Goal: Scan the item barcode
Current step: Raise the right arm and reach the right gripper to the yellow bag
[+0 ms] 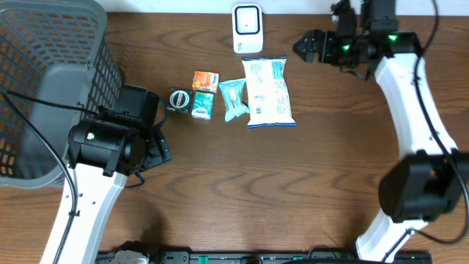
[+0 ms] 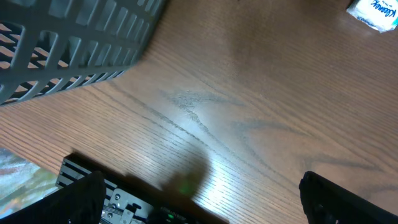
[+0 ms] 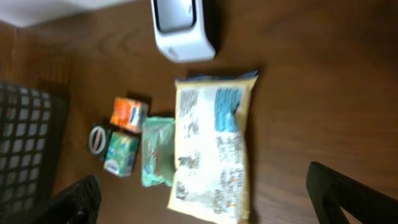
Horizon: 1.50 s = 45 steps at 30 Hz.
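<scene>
A dark, wood-grained table is being used to carry everything. A grey mesh basket is being held up at its far left corner. A white scanner is being supported at the middle of the far edge, and a pale snack bag is being borne flat just in front of it. A teal packet is being kept against the bag's left side. Beside it a green box is being carried, with an orange box just behind and a small dark box close on its left.
</scene>
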{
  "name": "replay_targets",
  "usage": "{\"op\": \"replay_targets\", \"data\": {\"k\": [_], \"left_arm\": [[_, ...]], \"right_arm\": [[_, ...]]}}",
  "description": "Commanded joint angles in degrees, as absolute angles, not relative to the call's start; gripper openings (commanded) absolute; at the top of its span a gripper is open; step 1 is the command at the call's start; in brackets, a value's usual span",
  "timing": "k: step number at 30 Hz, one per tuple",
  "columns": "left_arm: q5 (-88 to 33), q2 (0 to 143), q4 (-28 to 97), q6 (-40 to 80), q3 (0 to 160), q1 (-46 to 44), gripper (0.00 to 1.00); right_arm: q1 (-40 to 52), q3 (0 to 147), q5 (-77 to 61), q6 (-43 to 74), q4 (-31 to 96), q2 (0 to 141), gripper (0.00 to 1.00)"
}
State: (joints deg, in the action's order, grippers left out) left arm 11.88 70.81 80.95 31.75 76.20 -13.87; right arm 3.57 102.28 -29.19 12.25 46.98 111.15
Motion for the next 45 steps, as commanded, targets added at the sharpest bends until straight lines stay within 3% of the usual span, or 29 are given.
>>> {"op": "replay_targets", "data": {"k": [1,25,29,32,35,37,45], "left_arm": [[11.6,70.7,81.1,32.5,76.2,-13.6,0.98],[11.6,70.7,81.1,32.5,76.2,-13.6,0.98],[11.6,70.7,81.2,32.5,76.2,-13.6,0.98],[11.6,70.7,81.1,32.5,76.2,-13.6,0.98],[11.6,70.7,81.1,32.5,76.2,-13.6,0.97],[11.6,70.7,81.1,32.5,76.2,-13.6,0.98],[11.6,70.7,81.1,32.5,76.2,-13.6,0.98]], "right_arm": [[3.9,103.4,-34.5,17.1,47.2,114.6,0.99],[8.3,103.4,-32.9,10.4,46.1,133.8,0.98],[9.1,103.3,-34.3,10.4,46.3,136.1,0.84],[9.8,103.3,-35.0,10.4,46.3,137.3,0.47],[10.0,103.3,-37.6,9.7,46.3,137.6,0.29],[10.0,103.3,-40.4,8.0,46.3,137.6,0.03],[6.8,103.5,-45.4,7.5,50.4,134.9,0.01]]}}
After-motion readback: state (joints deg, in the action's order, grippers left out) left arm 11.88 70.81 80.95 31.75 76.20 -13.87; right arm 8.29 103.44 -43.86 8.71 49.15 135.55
